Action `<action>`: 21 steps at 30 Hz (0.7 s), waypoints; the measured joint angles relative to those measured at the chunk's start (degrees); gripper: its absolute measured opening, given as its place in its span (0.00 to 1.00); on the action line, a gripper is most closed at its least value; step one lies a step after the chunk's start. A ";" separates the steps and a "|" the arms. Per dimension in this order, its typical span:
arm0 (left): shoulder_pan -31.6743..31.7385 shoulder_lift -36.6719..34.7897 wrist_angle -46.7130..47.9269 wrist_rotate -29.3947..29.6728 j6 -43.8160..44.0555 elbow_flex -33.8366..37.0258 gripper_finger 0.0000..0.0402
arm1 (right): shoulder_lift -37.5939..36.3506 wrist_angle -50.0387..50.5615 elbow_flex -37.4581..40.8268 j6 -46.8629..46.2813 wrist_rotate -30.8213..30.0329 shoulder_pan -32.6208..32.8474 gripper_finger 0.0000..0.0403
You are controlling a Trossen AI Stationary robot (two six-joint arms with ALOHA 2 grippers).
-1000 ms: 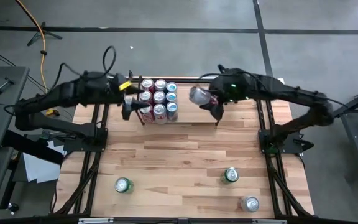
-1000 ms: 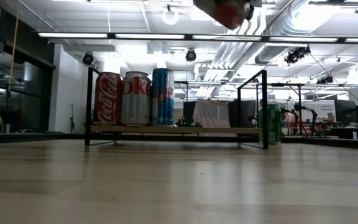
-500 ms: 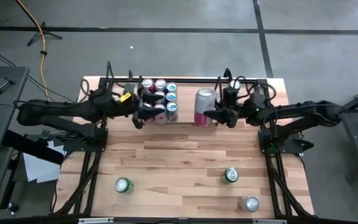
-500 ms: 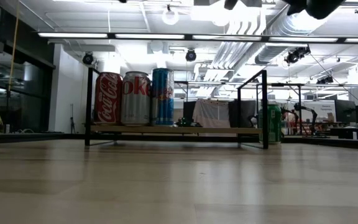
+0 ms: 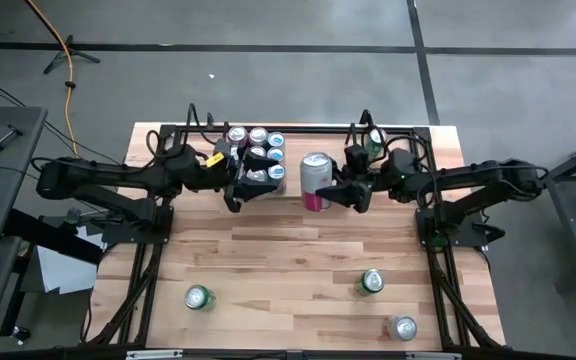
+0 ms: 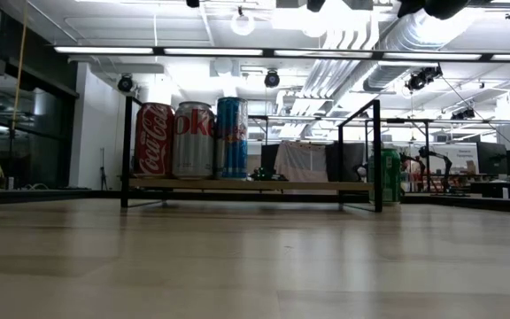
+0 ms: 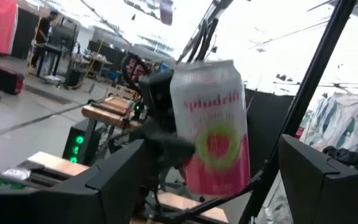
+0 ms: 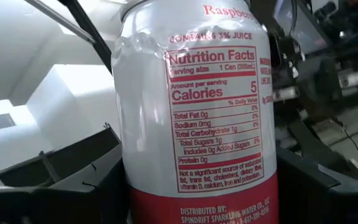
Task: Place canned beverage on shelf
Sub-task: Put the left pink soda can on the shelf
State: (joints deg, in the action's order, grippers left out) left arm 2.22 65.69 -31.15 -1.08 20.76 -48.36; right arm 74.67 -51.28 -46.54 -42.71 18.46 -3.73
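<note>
Low view is cutting both arms off at its top edge; the held can is not showing there. The right claw [image 5: 340,190] is pinching a white-and-pink can [image 5: 315,181], upright, above the shelf [image 5: 308,131], just right of the stored cans [image 5: 259,160]. In the right wrist view the can [image 8: 197,112] is filling the gap between the fingers [image 8: 79,186]. The left claw [image 5: 240,190] is hanging spread at the near edge of the stored cans, gripping nothing. Three more cans are standing near the worktop [image 5: 288,250] front edge. Against a second ago: the can was tilted and is now upright, and the left claw is sitting farther right.
</note>
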 joint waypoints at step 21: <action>0.07 10.54 -1.81 2.52 -1.82 -7.11 0.70 | 0.00 11.92 0.00 7.18 -4.63 0.31 0.69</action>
State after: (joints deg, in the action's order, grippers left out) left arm 2.28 76.23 -32.96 1.44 18.94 -55.46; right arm 74.67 -39.35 -46.54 -35.53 13.83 -3.42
